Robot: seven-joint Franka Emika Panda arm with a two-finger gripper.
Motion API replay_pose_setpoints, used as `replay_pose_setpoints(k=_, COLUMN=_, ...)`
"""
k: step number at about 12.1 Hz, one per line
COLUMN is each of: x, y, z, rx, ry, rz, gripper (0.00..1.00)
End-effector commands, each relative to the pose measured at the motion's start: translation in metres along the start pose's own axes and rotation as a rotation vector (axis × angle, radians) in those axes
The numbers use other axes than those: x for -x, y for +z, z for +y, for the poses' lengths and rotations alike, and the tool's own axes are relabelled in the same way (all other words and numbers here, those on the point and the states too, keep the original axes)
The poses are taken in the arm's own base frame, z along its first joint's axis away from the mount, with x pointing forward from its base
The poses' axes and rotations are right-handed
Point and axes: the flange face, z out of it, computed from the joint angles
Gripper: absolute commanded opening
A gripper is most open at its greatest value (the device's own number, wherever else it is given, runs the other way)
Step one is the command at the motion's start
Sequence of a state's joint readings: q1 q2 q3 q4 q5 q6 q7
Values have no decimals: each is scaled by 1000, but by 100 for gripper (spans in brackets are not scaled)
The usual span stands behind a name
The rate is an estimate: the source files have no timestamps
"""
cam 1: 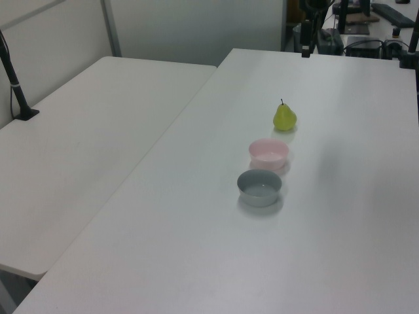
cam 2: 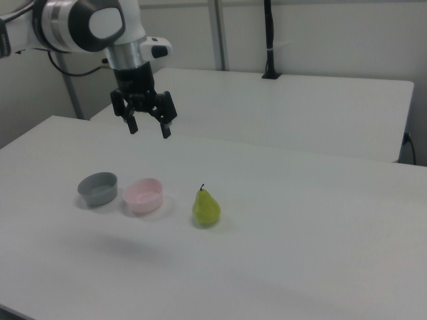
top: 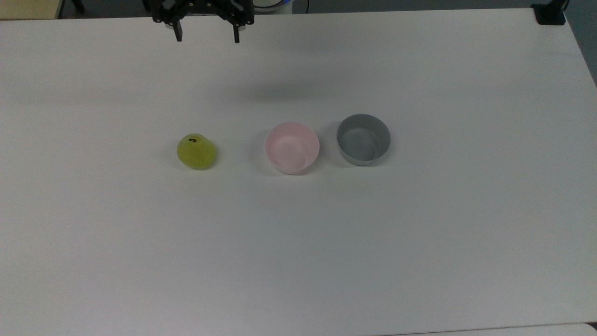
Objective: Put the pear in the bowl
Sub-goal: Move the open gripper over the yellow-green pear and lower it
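Plainly, everything sits on one broad white table (top: 419, 242), and the claw (top: 206, 38) hangs high over its far edge in the top view, fingers spread wide apart and holding nothing. Below the claw and well apart from it run three small things in a row. Off toward the top view's right, farthest from the claw, stands the grey bowl (top: 363, 139); just beside that, a little to the right of the claw's line, stands the pink bowl (top: 292, 147), empty. The pear (top: 196, 151) stands upright on the table, stem up, its long axis vertical, almost straight toward the near side from the claw in the top view and slightly to the top view's left. In the right view the pear (cam 2: 206, 207) lies down and to the right view's right of the claw (cam 2: 148, 129), with the pink bowl (cam 2: 143, 195) between it and the grey bowl (cam 2: 98, 187). That drop and forward reach is, I judge, what the coming move turns on. The arm (cam 2: 87, 27) comes in from the right view's upper left, wrist bent so the fingers point down.
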State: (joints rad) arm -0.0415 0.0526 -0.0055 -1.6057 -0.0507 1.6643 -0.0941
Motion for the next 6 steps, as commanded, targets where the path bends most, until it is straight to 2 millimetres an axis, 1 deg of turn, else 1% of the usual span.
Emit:
replay_pose_setpoints(k=1, x=-8, y=22, z=41, rx=2, ry=-70, rz=-24, gripper=100)
replay_pose_setpoints(k=2, x=-11, y=22, z=47, rx=5, ry=-82, rz=10, gripper=100)
replay_pose_setpoints(k=4, x=-22, y=42, z=51, rx=10, ry=-89, rz=8, gripper=100)
replay_pose_setpoints(k=5, x=-30, y=56, z=50, rx=14, ry=-100, rz=27, gripper=100)
replay_pose_setpoints(k=6, x=-33, y=73, z=51, rx=21, ry=-105, rz=20, gripper=100)
